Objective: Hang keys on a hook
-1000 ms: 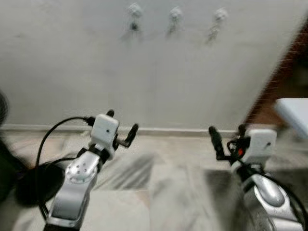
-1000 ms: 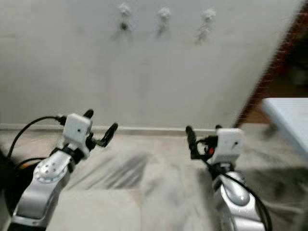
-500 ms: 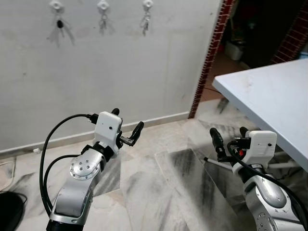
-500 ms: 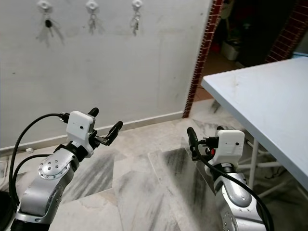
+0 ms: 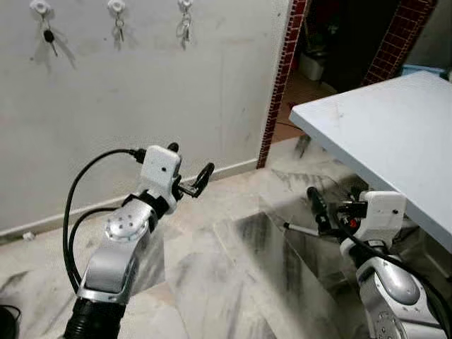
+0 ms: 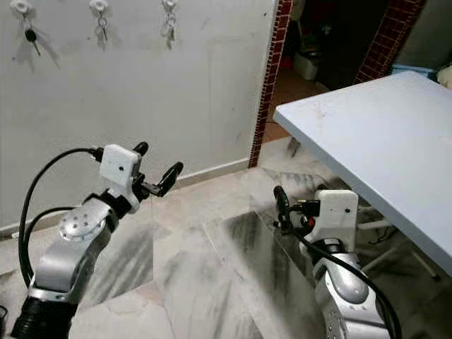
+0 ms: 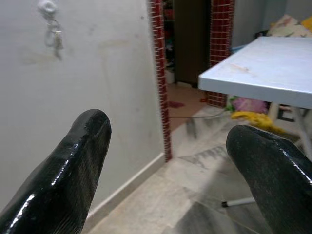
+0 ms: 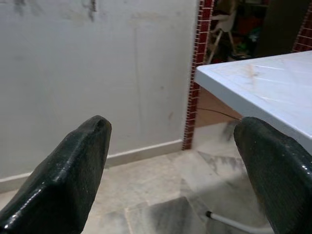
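Grippers both spread and empty: left gripper [image 5: 189, 169] and right gripper [image 5: 333, 206] held over the marble floor [image 5: 233, 275]. Keys [image 5: 183, 27] already hang on the wall hooks [image 5: 116, 7]; none seen on the white table [image 5: 381, 127]. Judgement: search the tabletop for a loose set before any reach

The three hooks [image 5: 116, 7] at the top of the wall were close to the picture's edge, and the keys [image 5: 184, 28] hanging from them were small but could be told apart. The white table [image 6: 395, 134] ran out of frame on the right.
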`<state>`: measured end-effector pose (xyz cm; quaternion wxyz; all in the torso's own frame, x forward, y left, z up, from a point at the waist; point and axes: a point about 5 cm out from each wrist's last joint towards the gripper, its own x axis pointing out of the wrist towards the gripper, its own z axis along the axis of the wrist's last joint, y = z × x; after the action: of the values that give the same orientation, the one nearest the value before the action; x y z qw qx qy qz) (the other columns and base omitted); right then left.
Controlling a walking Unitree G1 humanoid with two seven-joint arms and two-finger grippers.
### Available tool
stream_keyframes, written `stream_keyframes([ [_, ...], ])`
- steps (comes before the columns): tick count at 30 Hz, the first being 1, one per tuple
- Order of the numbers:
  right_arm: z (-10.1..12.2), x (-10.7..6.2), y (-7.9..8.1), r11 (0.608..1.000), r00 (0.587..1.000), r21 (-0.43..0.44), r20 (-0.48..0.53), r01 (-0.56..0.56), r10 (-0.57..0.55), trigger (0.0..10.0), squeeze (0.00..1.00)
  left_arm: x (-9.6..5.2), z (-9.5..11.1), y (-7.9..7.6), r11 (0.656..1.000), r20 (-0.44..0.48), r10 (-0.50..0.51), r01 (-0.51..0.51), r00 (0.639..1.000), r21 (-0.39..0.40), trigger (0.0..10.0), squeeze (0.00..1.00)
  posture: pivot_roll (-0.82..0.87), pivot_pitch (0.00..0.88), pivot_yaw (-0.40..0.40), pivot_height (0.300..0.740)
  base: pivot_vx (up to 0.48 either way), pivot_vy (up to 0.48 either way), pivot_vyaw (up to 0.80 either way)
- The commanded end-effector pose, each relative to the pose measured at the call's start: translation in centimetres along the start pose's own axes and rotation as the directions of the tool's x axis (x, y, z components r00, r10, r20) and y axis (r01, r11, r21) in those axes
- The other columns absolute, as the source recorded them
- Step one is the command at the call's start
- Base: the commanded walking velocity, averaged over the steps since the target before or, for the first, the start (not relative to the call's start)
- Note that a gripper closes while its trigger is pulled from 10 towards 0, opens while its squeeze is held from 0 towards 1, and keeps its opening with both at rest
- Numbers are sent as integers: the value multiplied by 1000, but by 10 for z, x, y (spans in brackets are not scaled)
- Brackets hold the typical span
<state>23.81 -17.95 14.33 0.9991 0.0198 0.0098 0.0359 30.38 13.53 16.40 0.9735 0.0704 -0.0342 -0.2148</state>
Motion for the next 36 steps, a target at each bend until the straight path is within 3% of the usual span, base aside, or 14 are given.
stream_keyframes([
  [1,6,-1,0,1000,1000,0,21,2,-2,10000,0,0,-1,4,1000,-3,8,-8,1000,0,10000,0,113,0,-20,740,0,-270,0],
  [36,4,-1,5,1000,1000,9,6,-10,10,10000,0,-5,-9,-1,999,-19,12,-13,1000,-42,10000,0,114,0,-27,740,238,-243,-13],
])
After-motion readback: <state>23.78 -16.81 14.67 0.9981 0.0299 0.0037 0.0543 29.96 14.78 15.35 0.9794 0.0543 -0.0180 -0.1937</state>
